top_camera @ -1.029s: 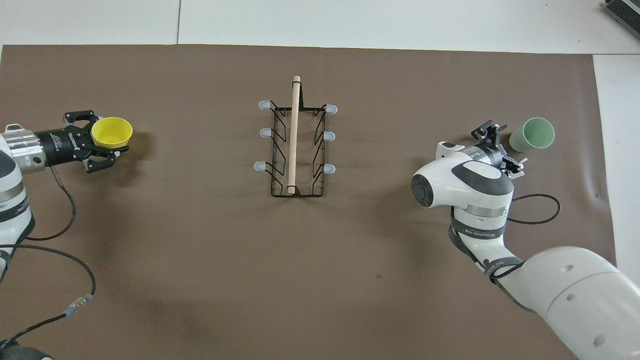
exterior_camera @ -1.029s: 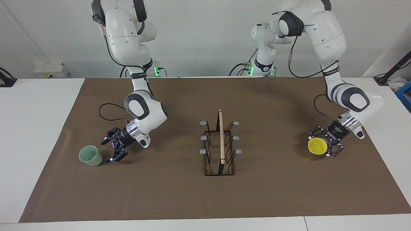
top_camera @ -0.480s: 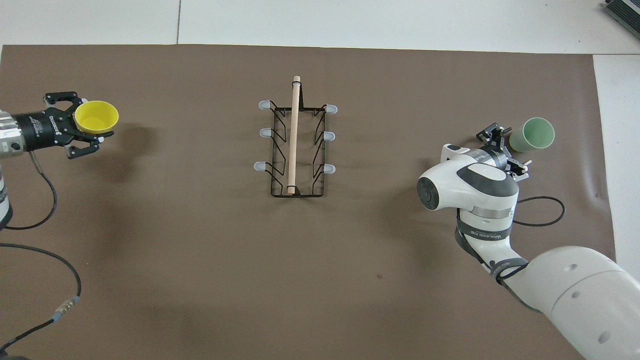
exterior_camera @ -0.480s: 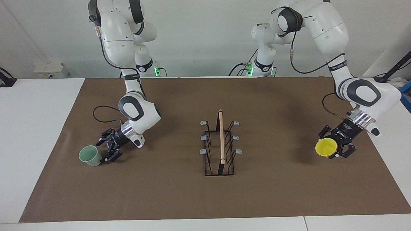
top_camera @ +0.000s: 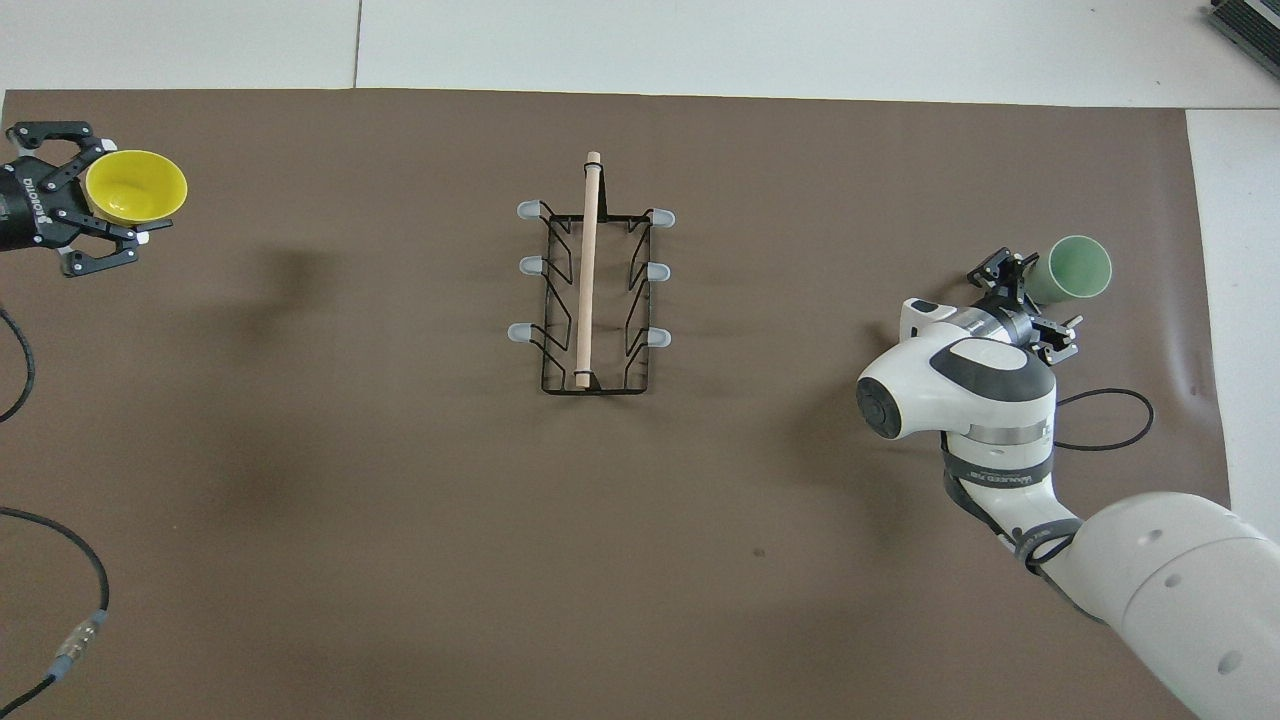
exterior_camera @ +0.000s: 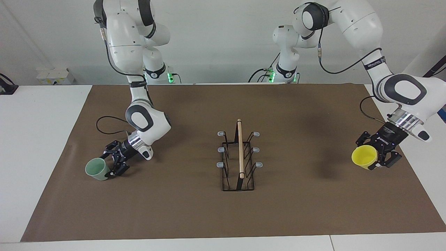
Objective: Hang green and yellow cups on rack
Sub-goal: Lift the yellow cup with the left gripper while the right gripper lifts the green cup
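Note:
The pale green cup (exterior_camera: pixel 95 169) stands on the brown mat at the right arm's end; it also shows in the overhead view (top_camera: pixel 1078 268). My right gripper (exterior_camera: pixel 110 164) is low beside it and open, its fingertips at either side of the cup's lower body (top_camera: pixel 1035 295). My left gripper (exterior_camera: pixel 375 157) is shut on the yellow cup (exterior_camera: pixel 364 157) and holds it tilted above the mat's edge at the left arm's end (top_camera: pixel 135 185). The black wire rack (exterior_camera: pixel 240 150) with its wooden bar stands mid-table with bare prongs (top_camera: pixel 590 270).
The brown mat (exterior_camera: pixel 223 212) covers most of the white table. The right arm's cable (exterior_camera: pixel 104 123) loops above the mat close to the green cup. The left arm's cable (top_camera: pixel 60 560) hangs above the mat at its end.
My left gripper has carried the yellow cup away from the rack toward the mat's edge. My right gripper has moved up to the green cup, its fingers now around the cup.

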`<state>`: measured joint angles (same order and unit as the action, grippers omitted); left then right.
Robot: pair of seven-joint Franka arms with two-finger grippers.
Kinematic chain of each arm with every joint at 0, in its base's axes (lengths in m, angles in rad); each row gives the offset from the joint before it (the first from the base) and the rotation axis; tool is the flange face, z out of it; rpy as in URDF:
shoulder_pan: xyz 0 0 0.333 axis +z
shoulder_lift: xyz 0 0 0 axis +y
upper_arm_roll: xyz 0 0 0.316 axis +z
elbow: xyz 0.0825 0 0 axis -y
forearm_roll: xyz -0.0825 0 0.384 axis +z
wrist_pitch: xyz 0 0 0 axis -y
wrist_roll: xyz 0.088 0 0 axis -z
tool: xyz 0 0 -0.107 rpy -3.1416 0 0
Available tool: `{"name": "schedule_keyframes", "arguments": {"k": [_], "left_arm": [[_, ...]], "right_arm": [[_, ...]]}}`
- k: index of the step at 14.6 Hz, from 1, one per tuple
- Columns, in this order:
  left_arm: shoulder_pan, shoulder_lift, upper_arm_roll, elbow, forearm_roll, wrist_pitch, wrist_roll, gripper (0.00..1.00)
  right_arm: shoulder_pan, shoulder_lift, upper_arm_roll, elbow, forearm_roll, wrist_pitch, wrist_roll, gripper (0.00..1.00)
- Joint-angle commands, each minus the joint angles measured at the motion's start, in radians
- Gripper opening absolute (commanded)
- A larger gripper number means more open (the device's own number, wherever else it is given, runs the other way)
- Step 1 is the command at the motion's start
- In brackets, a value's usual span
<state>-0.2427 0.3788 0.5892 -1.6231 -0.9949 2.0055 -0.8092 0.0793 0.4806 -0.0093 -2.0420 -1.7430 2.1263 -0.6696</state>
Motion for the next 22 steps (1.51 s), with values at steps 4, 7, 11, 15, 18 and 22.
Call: {"name": "schedule_keyframes", "arguments": {"k": [4,7,11,15,18,22], "left_arm": [[0.01,-0.151,-0.19,0.023,0.402,0.009,-0.062,0.0],[0.011,-0.21,-0.325,0.014,0.649,0.006,-0.053,0.0],[0.011,-0.25,-0.475,-0.012,0.857,0.01,-0.05,0.0],[0.011,-0.297,-0.649,-0.163,1.087,0.218,-0.056,0.0],[0.016,-0.351,-0.715,-0.373,1.096,0.56,-0.05,0.0],[0.014,-0.357,-0.782,-0.492,1.176,0.734,-0.053,0.0]], "right_arm": [[-0.07,-0.014,0.008,-0.021,-0.141,0.055,0.087,1.0],[-0.081,-0.013,0.008,-0.015,-0.161,0.057,0.122,1.0],[-0.082,-0.011,0.008,-0.012,-0.161,0.066,0.12,0.85],[-0.081,-0.01,0.008,-0.009,-0.161,0.067,0.113,0.4],[-0.081,-0.023,0.011,-0.003,-0.132,0.072,0.091,0.39],[-0.174,-0.103,0.011,0.005,0.094,0.338,-0.092,0.4]]}}
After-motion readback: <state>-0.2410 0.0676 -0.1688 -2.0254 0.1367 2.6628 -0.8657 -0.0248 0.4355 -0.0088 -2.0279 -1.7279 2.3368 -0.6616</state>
